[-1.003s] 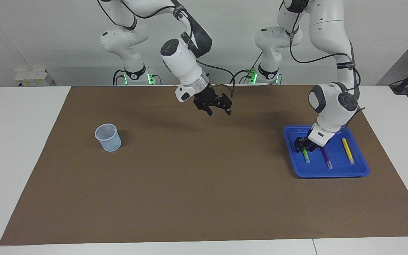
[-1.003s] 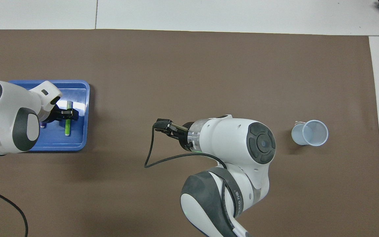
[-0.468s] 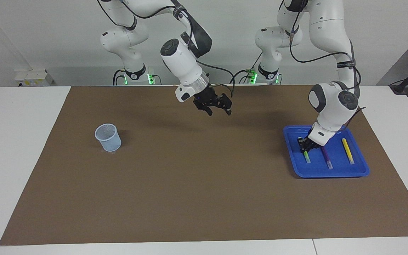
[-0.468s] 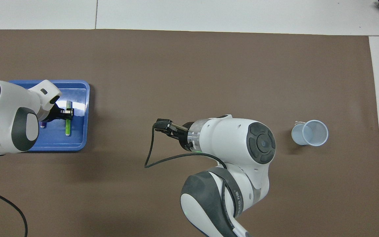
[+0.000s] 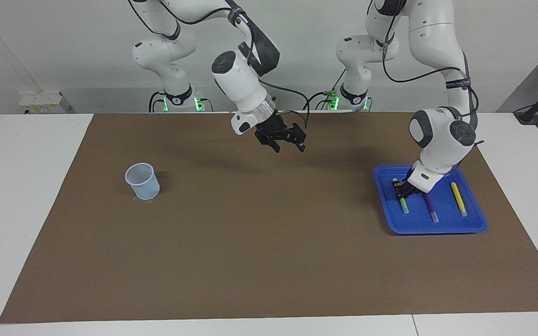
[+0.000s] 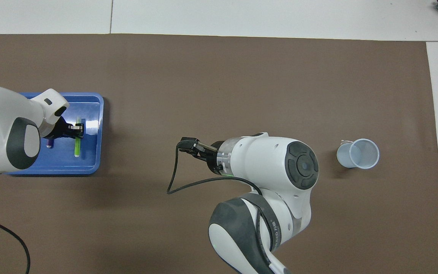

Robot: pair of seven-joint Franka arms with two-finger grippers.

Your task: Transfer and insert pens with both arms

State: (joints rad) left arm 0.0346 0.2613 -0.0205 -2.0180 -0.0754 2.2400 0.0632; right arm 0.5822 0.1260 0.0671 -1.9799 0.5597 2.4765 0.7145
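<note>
three pens lie side by side in the blue tray (image 5: pixel 477 224) near the desk's edge at the left arm's end: the green pen (image 5: pixel 404 205) toward the desk's middle, the purple pen (image 5: pixel 430 207) between, the yellow pen (image 5: pixel 458 198) nearest that edge. no brand or writing on them can be read; a dark band on the left arm carries small print too fine to make out.

the left gripper (image 5: pixel 400 188) is low in the tray, its fingers clamped shut on the green pen nearer its end away from the robot. a second ago those fingers stood apart around the pen; now they have closed, and the wrist has tipped slightly.

the right gripper (image 5: pixel 289 145) waits over the brown mat (image 5: pixel 250 252) near the desk's robot-side edge, fingers spread wide and holding nothing, unchanged.

the pens are slim plastic sticks with pale clear cap ends. a translucent pale-blue cup (image 5: pixel 143 181) stands upright on the matte mat toward the right arm's end. the tray is glossy, with rounded corners.
</note>
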